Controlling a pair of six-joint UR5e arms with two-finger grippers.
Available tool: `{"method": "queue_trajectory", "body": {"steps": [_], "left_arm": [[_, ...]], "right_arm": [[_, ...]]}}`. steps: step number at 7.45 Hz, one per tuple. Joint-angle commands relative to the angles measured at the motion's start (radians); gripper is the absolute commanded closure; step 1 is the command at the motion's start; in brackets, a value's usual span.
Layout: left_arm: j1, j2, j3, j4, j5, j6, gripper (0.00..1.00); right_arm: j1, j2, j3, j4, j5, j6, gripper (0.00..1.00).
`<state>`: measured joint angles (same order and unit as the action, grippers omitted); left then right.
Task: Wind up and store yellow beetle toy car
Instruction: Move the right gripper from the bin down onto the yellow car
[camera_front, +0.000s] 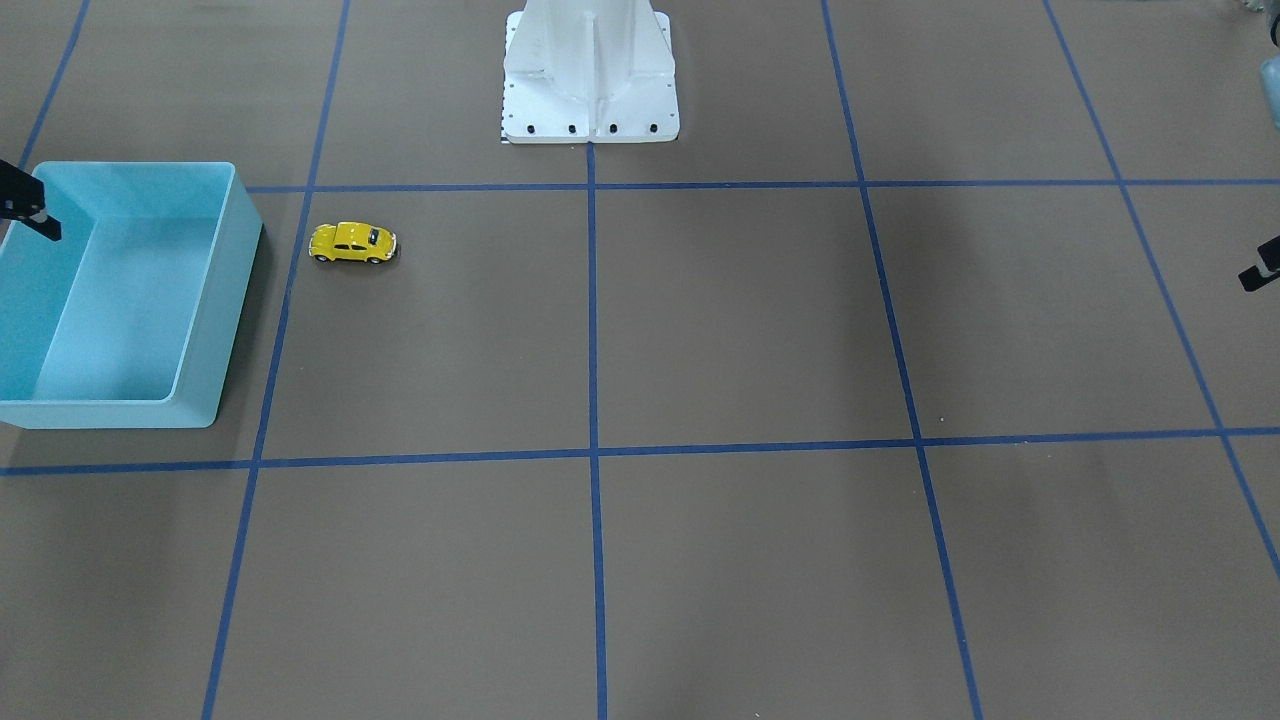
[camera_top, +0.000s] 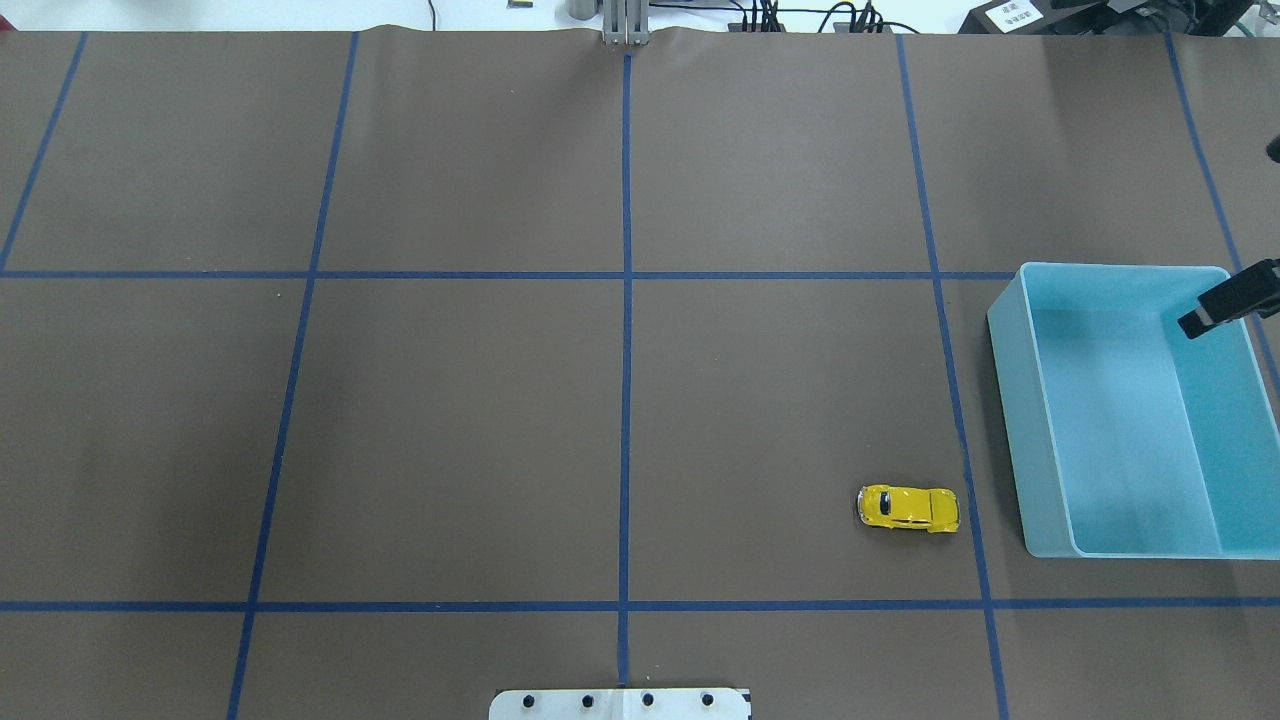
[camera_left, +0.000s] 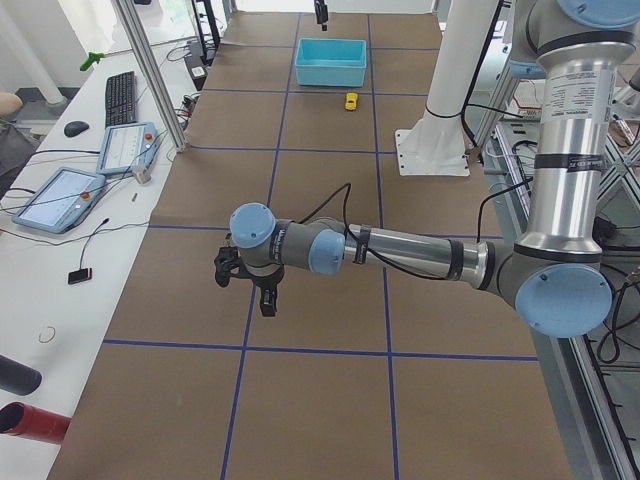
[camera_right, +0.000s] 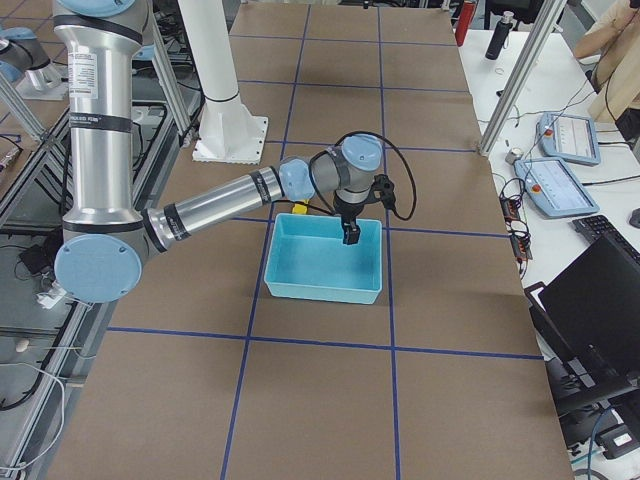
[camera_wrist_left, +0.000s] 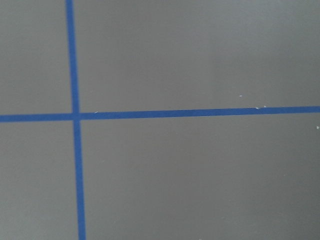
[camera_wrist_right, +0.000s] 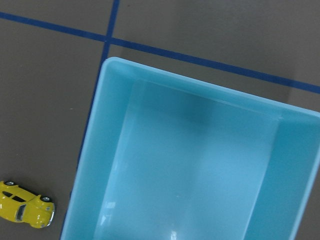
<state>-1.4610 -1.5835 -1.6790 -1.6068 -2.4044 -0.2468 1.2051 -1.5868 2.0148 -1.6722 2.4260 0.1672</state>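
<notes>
Bright yellow against the brown worktop (camera_top: 450, 420), the beetle toy car (camera_top: 908, 508) stands on its wheels just beside the light blue bin (camera_top: 1022, 400), not touching it. A blue tape line (camera_top: 947, 350) runs between them. The right tool (camera_top: 1215, 312) hangs over the side of the bin away from the car. The left tool (camera_left: 245, 285) hangs above the other end of the worktop, well apart. I cannot tell whether either tool is released or clenched.
</notes>
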Motion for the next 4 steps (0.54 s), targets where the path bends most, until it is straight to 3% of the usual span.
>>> {"method": "queue_trajectory", "body": {"steps": [1, 3, 4], "left_arm": [[-0.034, 0.049, -0.007, 0.005, 0.077, 0.004, 0.0], [-0.036, 0.082, -0.01, 0.011, 0.079, 0.004, 0.0], [-0.035, 0.082, -0.005, 0.012, 0.079, 0.003, 0.0]], "right_arm": [[-0.056, 0.036, 0.01, 0.0, -0.01, 0.0, 0.0], [-0.135, 0.04, 0.051, 0.0, -0.03, 0.0, 0.0], [-0.245, 0.069, 0.102, -0.001, -0.129, 0.0, 0.0]]}}
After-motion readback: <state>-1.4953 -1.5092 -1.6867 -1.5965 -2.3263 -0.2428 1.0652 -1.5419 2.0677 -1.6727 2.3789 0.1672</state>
